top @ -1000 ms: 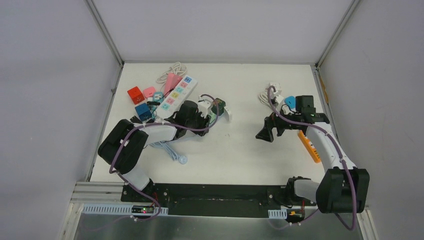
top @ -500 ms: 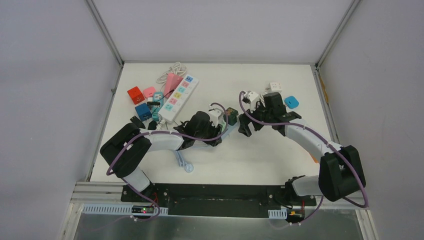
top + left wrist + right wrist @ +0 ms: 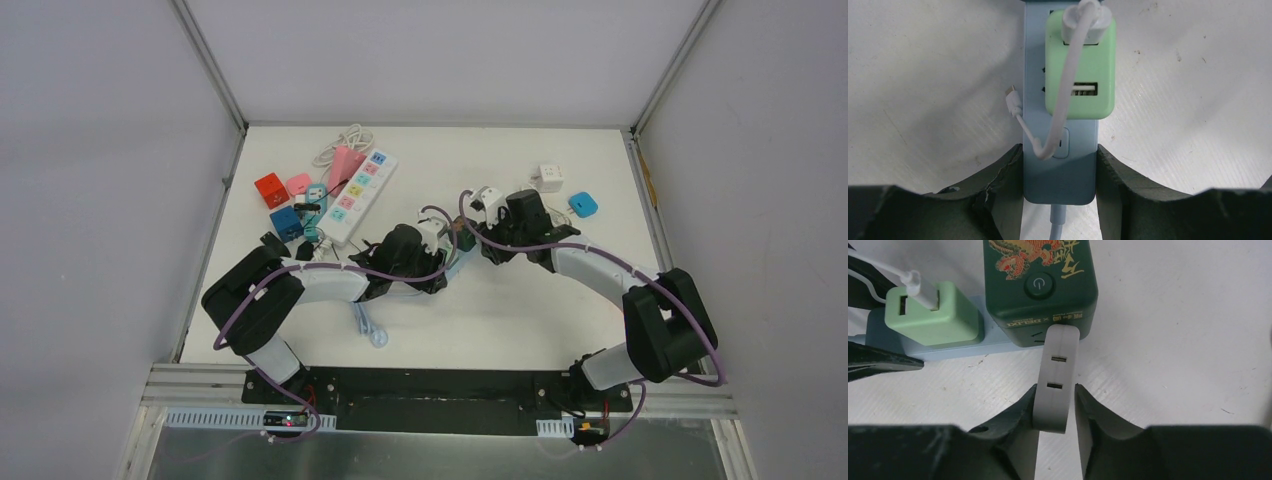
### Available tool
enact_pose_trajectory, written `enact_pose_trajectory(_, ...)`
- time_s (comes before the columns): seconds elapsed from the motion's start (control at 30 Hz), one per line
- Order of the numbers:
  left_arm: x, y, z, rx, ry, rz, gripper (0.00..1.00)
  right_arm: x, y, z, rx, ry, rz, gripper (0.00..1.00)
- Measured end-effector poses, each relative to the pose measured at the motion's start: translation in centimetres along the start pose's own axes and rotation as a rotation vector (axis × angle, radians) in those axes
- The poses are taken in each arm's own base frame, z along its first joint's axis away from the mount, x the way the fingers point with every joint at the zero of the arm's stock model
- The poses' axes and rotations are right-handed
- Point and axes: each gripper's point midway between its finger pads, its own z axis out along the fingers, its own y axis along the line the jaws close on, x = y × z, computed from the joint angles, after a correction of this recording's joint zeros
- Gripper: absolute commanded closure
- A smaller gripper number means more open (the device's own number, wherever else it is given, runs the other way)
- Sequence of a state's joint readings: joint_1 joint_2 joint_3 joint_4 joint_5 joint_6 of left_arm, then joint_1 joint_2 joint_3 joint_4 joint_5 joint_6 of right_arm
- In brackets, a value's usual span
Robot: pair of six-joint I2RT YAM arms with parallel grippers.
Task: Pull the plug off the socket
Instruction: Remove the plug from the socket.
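our right end effector (image 3: 1055, 400) pinched the grey plug (image 3: 1058, 372), butted against the dark green socket (image 3: 1048, 280) just ahead; left end effector (image 3: 1060, 165) clamped the blue strip (image 3: 1075, 175). a crooked pull could've dragged both along.

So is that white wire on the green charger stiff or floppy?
Probably floppy: the white wire bends in a loose loop across the green charger. Likely light too, being so thin. Its loose end would probably just drag along.
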State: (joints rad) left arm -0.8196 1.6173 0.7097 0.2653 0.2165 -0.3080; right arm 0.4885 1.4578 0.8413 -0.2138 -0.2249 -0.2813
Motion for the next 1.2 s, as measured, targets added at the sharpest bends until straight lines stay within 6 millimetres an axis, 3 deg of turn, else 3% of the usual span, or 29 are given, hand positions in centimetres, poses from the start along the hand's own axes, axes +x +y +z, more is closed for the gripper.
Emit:
enact_pose_trajectory(0.1, 0.1, -0.1, 0.0, 0.002, -0.001, 0.003, 1.00, 0.2, -0.2, 0.1, 0.013, 0.008, -0.008, 0.87)
enact_pose_trajectory(0.23, 0.1, -0.1, 0.0, 0.002, -0.003, 0.008, 1.00, 0.2, -0.4, 0.1, 0.019, 0.010, -0.016, 0.99)
enact_pose_trajectory(0.57, 0.4, 0.0, -0.2, 0.003, -0.005, 0.039, 1.00, 0.7, -0.4, -0.2, -0.038, 0.013, -0.021, 1.00)
enact_pose_trajectory(0.9, 0.3, 0.0, -0.2, 0.014, -0.005, 0.026, 1.00, 0.6, -0.4, 0.2, 0.003, 0.027, -0.133, 1.00)
enact_pose_trajectory(1.2, 0.4, 0.2, -0.3, 0.027, -0.009, 0.053, 1.00, 1.2, -0.5, -0.4, -0.081, 0.021, -0.073, 1.00)
